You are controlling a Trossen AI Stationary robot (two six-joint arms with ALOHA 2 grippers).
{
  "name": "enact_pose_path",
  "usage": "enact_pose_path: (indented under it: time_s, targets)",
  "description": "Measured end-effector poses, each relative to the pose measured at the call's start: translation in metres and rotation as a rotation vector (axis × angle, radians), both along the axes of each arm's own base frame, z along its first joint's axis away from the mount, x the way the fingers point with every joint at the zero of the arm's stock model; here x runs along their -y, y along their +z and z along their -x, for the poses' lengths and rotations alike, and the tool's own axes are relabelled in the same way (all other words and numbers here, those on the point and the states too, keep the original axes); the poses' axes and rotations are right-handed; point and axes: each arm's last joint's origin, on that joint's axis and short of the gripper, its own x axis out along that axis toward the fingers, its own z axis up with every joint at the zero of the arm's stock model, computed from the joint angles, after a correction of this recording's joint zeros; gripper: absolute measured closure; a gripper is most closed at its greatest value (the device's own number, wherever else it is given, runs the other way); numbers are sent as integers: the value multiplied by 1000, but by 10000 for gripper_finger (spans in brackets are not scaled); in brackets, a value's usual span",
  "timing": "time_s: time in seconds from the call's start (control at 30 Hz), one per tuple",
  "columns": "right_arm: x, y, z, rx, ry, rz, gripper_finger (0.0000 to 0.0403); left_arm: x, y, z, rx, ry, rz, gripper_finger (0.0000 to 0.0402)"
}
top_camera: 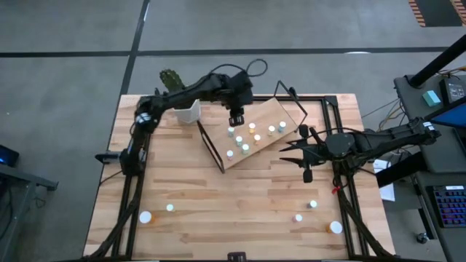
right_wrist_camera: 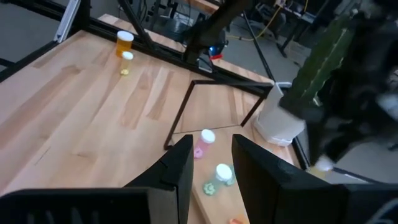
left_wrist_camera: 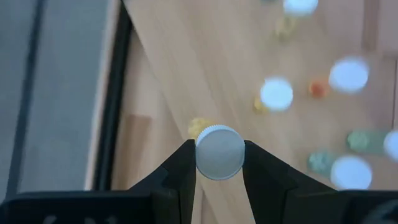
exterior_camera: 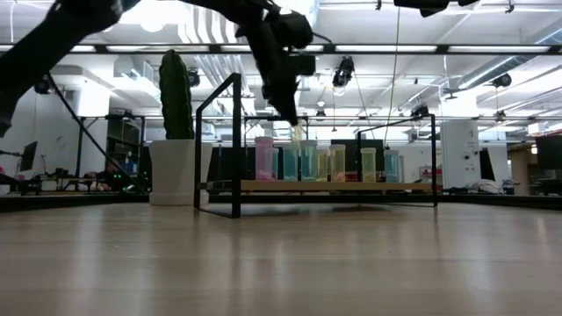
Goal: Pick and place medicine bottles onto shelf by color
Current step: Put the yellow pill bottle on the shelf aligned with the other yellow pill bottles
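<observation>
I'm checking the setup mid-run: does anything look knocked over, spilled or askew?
Nothing looks spilled or damaged. The shelf sits at an angle to the table edges, with bottles standing on it. The left gripper holds a white-capped bottle above it. The right gripper hangs open beside the shelf. Loose bottles stand near the table's front edge.

Two dark, matte six-joint arms, slim tubular links between bulky rounded joints. Black cable looping over the left arm near its tool. Right tool with tapered black fingers, flat-faced, wedge-shaped.
</observation>
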Motion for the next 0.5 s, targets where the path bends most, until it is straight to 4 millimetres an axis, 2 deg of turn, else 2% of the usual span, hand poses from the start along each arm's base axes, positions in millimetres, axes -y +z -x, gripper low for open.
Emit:
enact_pose_path:
  time_s: [0.07, 0.27, 0.5]
  targets:
    - [0, 2, 0, 5, 1, 2, 303, -1, -8, -2, -55, -8, 12, 311]
    - [0, 2, 0, 6, 9, 33, 303, -5, -21, -7, -68, -12, 6, 311]
    - [0, 2, 0, 6, 8, 37, 303, -7, -21, -11, -34, -5, -6, 311]
